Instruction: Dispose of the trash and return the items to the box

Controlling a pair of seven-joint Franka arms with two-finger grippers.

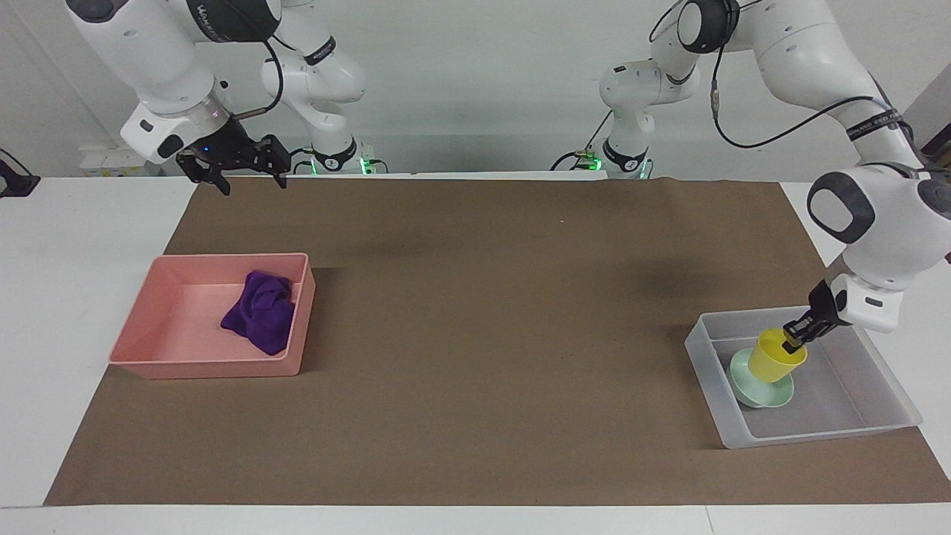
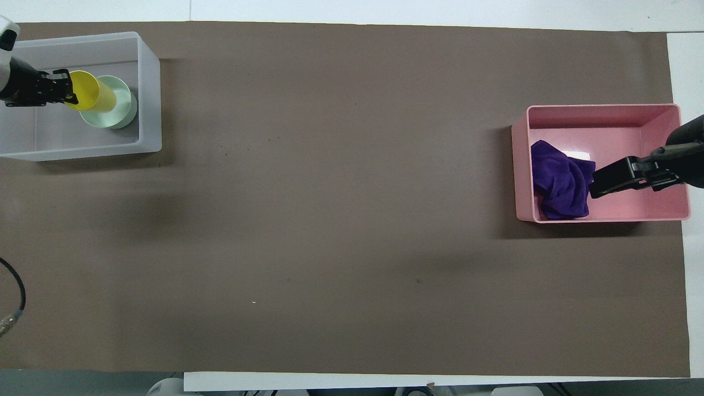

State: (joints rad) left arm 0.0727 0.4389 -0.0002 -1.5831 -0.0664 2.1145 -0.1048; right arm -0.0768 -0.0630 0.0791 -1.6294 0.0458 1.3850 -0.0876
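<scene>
1. Brown paper (image 1: 475, 386) covered most of the white tabletop (image 1: 74, 223), with a pale wall past the arm bases.
2. At the left arm's end of the tabletop sat the clear box (image 1: 877, 416), its walls sloping outward.
3. Inside the box lay the mint bowl (image 1: 765, 395), close to the wall facing the middle of the tabletop.
4. The left gripper (image 1: 792, 340) was down within the box, over the bowl.
5. Its jaws were closed on the rim of the yellow cup (image 1: 774, 357), one finger inside the mouth and one outside.
6. The cup hung tilted, its base over the bowl's hollow; whether the base touched the bowl could not be told.
7. From overhead, the cup (image 2: 91, 98) overlapped the bowl (image 2: 122, 107), and the left gripper (image 2: 66, 93) came in across the box (image 2: 148, 99) from the box's outer end.
8. At the right arm's end sat the pink tray (image 1: 148, 349), well apart from the box.
9. The purple rag (image 1: 261, 316) lay crumpled in the tray, against the wall facing the middle of the tabletop.
10. The right gripper (image 1: 238, 167) was raised high, over the pink tray, with its jaws spread and holding nothing.
11. From overhead, the right gripper (image 2: 605, 181) overlapped the tray (image 2: 605, 113) just beside the rag (image 2: 561, 187), yet the facing view showed it well clear of both.
</scene>
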